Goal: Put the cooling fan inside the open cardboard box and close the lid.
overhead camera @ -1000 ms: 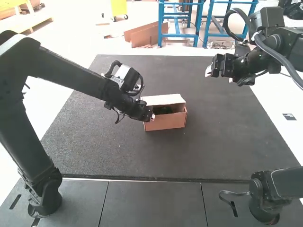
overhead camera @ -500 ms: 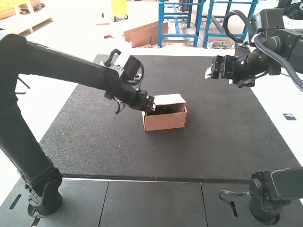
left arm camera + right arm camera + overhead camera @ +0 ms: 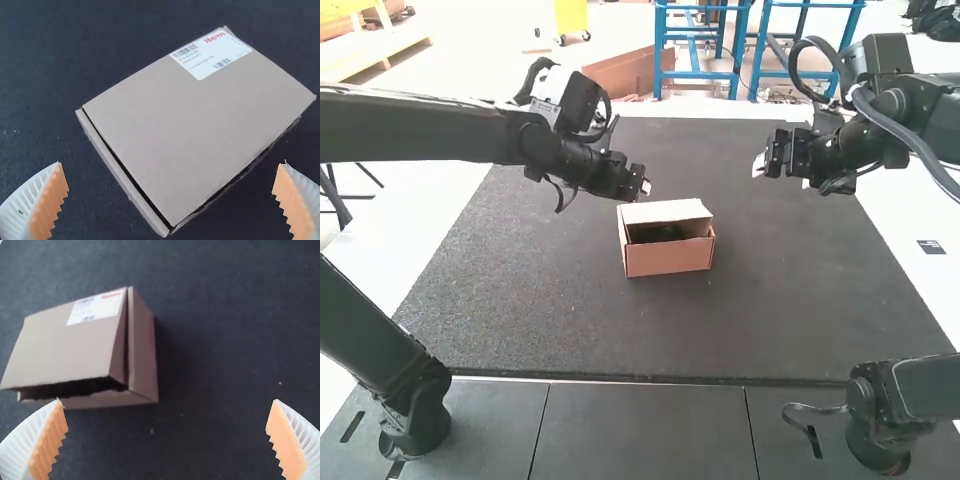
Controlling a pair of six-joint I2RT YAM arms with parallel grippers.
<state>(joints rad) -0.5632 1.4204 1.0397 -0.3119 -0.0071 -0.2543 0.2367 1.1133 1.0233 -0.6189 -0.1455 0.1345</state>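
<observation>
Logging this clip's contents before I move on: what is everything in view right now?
cardboard box: one, brown, middle of the mat
lid: one, brown, lowered over the box, gap left along one edge
label: one, white, at a corner of the lid
cooling fan: one, dark, inside the box, barely seen through the opening
mat: one, black, under the box
left gripper: one, white and orange, open, raised near the box's left side
right gripper: one, white and orange, open, raised over the mat's far right
</observation>
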